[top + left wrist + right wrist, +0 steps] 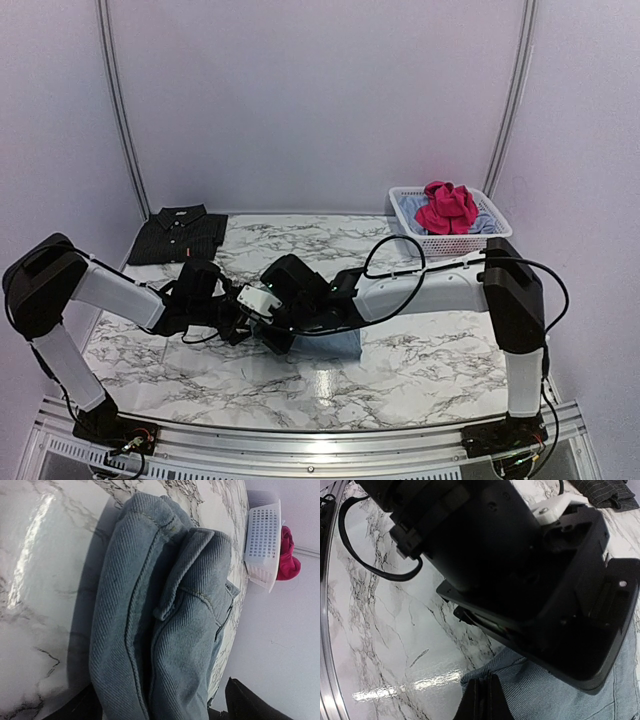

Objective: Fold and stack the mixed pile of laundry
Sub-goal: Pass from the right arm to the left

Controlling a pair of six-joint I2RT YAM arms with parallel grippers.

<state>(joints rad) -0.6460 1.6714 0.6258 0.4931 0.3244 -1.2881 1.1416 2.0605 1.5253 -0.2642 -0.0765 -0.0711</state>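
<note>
Denim garment: a pale blue denim garment is folded over on itself in several thick layers, with raised seams and a pocket flap. It lies on the marble worktop straight ahead of the left gripper and reaches back between its fingers.
Left gripper: the left gripper sits low at the worktop, fingers spread wide, one on each side of the folded stack. I cannot see the pads bearing on the cloth.
Right gripper: the right gripper has its fingers pressed together, tips at the denim's edge. Whether a hem is caught between them cannot be told. Just ahead of it, the left arm's black wrist housing fills most of its view.
Rest of the pile: a pink-red garment lies on light blue pieces in the white lattice basket, well apart beyond the right gripper. A folded black pinstriped shirt lies well apart beyond the left gripper.
Handling: the denim is likely soft, but heavier and stiffer than shirt cloth. The layers should hold a crease, yet the stack may slide on the glossy marble and the top layers may spring open.
Where to hold: probably the thick seamed edge, pinched through all layers with one gripper near each end, so the fold lifts as one piece.
</note>
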